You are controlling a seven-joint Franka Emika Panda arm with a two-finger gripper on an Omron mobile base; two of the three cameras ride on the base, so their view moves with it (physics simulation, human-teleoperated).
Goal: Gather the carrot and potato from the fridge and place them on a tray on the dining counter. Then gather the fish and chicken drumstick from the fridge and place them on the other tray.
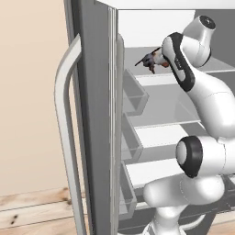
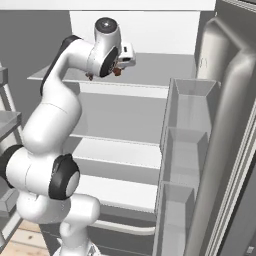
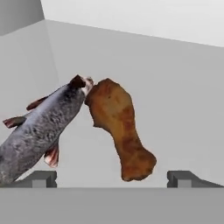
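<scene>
On the fridge's top shelf (image 3: 183, 87) a grey speckled fish (image 3: 41, 131) lies on the left, its head touching a brown chicken drumstick (image 3: 118, 127) that lies just right of it. My gripper (image 3: 113, 178) hovers open in front of them. The drumstick's narrow end sits between the two fingertips (image 3: 43, 178), and nothing is held. From the left base view the fish (image 1: 148, 59) and the drumstick (image 1: 164, 64) peek out beside the arm's hand. From the right base view the drumstick (image 2: 117, 71) shows under the hand.
The fridge stands open, with lower shelves (image 2: 120, 150) below the arm. One open door with stacked bins (image 2: 187, 145) stands at the right, and the other door's bins (image 1: 133, 94) and long handle (image 1: 64, 119) at the left. A wooden floor (image 1: 32, 206) lies below.
</scene>
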